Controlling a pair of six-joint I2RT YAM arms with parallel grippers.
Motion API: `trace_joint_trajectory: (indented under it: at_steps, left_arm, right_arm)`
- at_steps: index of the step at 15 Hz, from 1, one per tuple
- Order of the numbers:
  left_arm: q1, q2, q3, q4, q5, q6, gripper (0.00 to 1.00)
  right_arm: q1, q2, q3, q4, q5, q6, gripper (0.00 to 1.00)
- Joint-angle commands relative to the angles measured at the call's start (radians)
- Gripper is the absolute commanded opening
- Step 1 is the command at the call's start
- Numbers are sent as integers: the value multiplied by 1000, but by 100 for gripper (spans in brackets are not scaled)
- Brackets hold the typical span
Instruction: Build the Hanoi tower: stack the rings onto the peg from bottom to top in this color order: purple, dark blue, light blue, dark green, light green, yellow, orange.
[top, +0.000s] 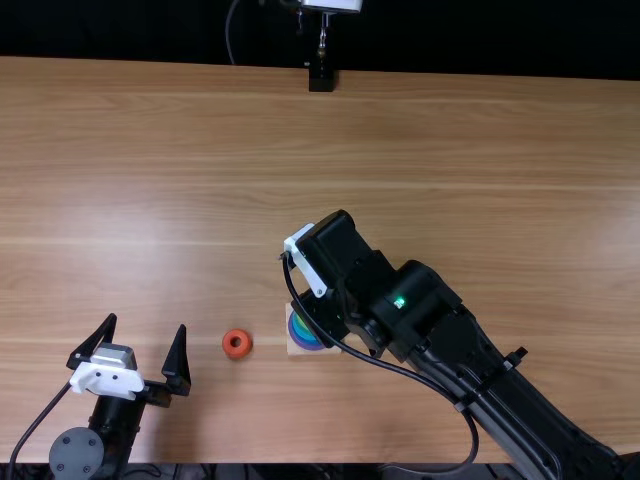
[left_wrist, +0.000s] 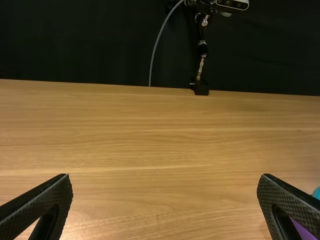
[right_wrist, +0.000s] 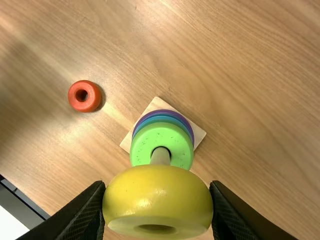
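"How's the right arm lying?"

"From its base at the lower right corner of the top view, it slants far across the desk (top: 480, 180) toward the middle. Its right gripper (top: 326, 318) is over the wooden base (right_wrist: 200, 134), bent down toward the stack."

"Fingers?"

"Closed in on the yellow ring (right_wrist: 157, 192), one on each side of it. The right wrist view shows the ring gripped close in front of the peg (right_wrist: 160, 156), covering the peg's upper end. I can't tell whether the ring is around the peg or just above it."

"And on the base?"

"A light green ring (right_wrist: 141, 145) is uppermost, around the peg. Blue (right_wrist: 165, 119) shows beneath that, then the purple ring (right_wrist: 170, 112) lower down. How many blue or green rings there are, I can't say for sure."

"The orange ring (top: 228, 345)?"

"Flat on the desk, hole up, near the base but apart from it, on the side toward the left arm."

"What about that arm?"

"Low at the near edge, drawn up short, the left gripper (top: 147, 322) pointing out across the desk. Its fingers are spread wide, nothing between them; the left wrist view agrees, with one finger out at each side."
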Motion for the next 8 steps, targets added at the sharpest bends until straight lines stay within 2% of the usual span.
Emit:
trace_joint_trajectory:
  at_steps: [1,8]
  left_arm:
    - [11,-12,-30,4,0,8,100]
    - [11,-12,-30,2,0,8,100]
  right_arm:
    - [11,14,-5,-2,-5,5,0]
    - [11,12,51,11,-5,1,0]
